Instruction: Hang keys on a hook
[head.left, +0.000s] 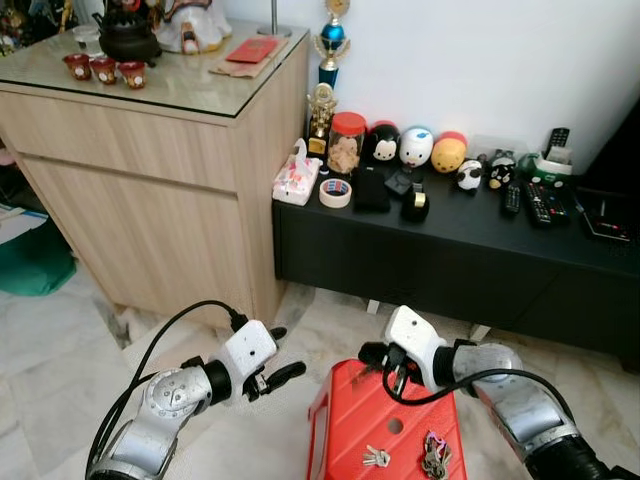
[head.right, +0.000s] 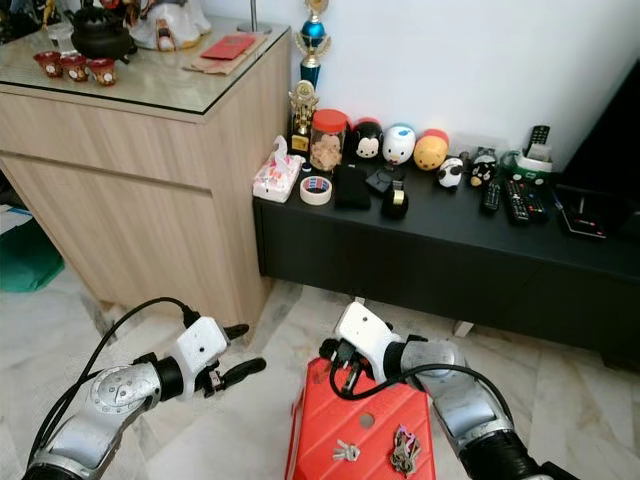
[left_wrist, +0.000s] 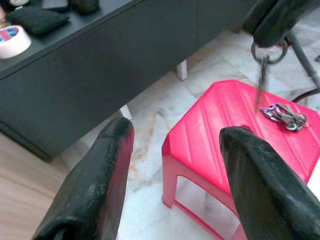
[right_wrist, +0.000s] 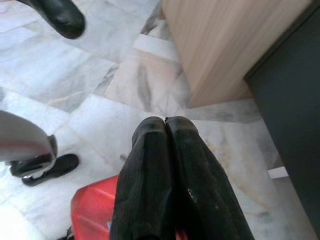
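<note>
- The right gripper (head.left: 378, 356) hovers over the back edge of a red stool (head.left: 350, 410). Its two black fingers (right_wrist: 170, 170) are pressed flat together, and a metal key ring (left_wrist: 268, 50) with a key hanging from it is pinched at their tips, seen from the left wrist.
- The left gripper (head.left: 282, 362) is held out over the marble floor (head.left: 60, 360), to the left of the stool, its ribbed fingers (left_wrist: 95, 185) spread wide with nothing between them.
- Two more sets of keys lie on the stool's glossy plastic seat: a small silver set (head.left: 376, 457) and, just beside it, a thicker dark bunch (head.left: 435, 455). Both lie nearer the robot than the right gripper.
- The stool top is ridged and has a round hole in the middle.
- Behind stands a low black console (head.left: 450, 255) carrying a roll of tape (head.left: 335, 192), round toy figures, a jar and remote controls.
- Left of it is a pale wood cabinet (head.left: 150, 190) with a glass top.
</note>
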